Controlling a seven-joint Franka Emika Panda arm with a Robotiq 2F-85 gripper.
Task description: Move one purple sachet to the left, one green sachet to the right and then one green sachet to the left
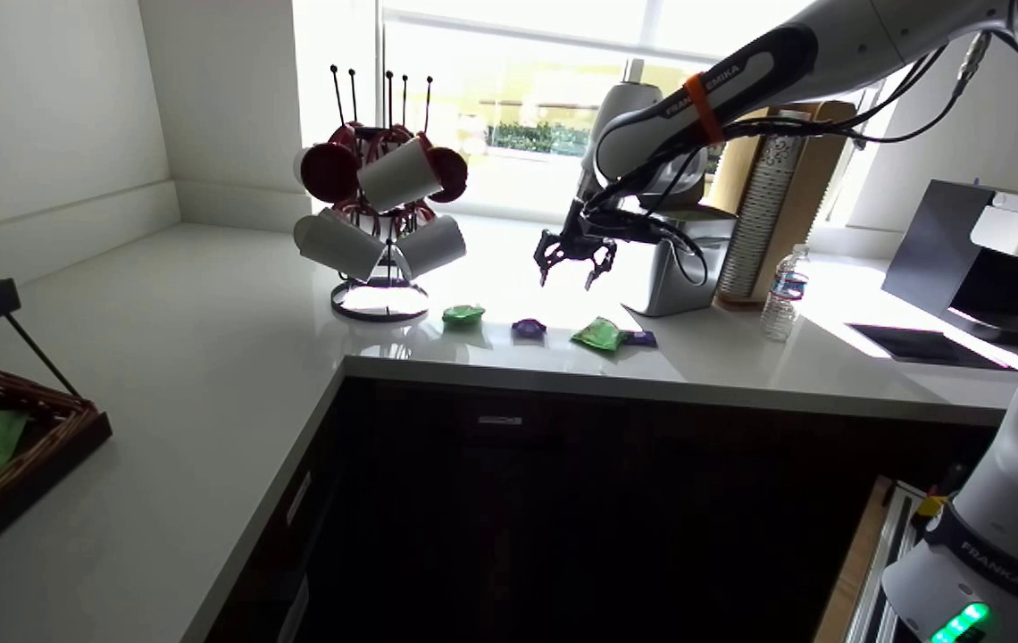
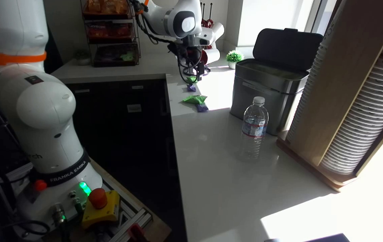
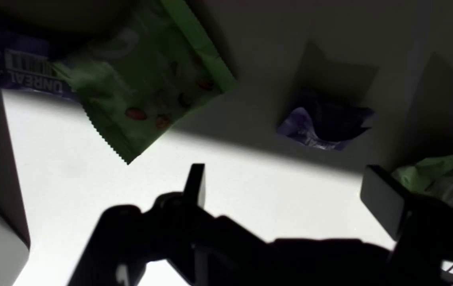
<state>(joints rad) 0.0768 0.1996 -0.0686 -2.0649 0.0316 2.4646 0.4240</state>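
Observation:
A crumpled purple sachet (image 1: 529, 329) lies on the white counter between two green sachets. It also shows in the wrist view (image 3: 324, 141). One green sachet (image 1: 463, 314) lies near the mug rack; in the wrist view (image 3: 433, 174) the right finger partly covers it. A larger, flatter green sachet (image 1: 600, 334) overlaps a second purple sachet (image 1: 641, 338); both show in the wrist view, green (image 3: 143, 79) and purple (image 3: 16, 59). My gripper (image 1: 565, 280) is open and empty above the counter, with the middle purple sachet ahead of its fingertips in the wrist view (image 3: 284, 174).
A mug rack (image 1: 379, 313) with white mugs stands beside the row. A metal bin (image 2: 262, 97) with its lid up, a water bottle (image 2: 255, 122) and a cup stand (image 2: 312, 101) stand farther along. The counter's front edge (image 1: 491, 371) runs close to the sachets.

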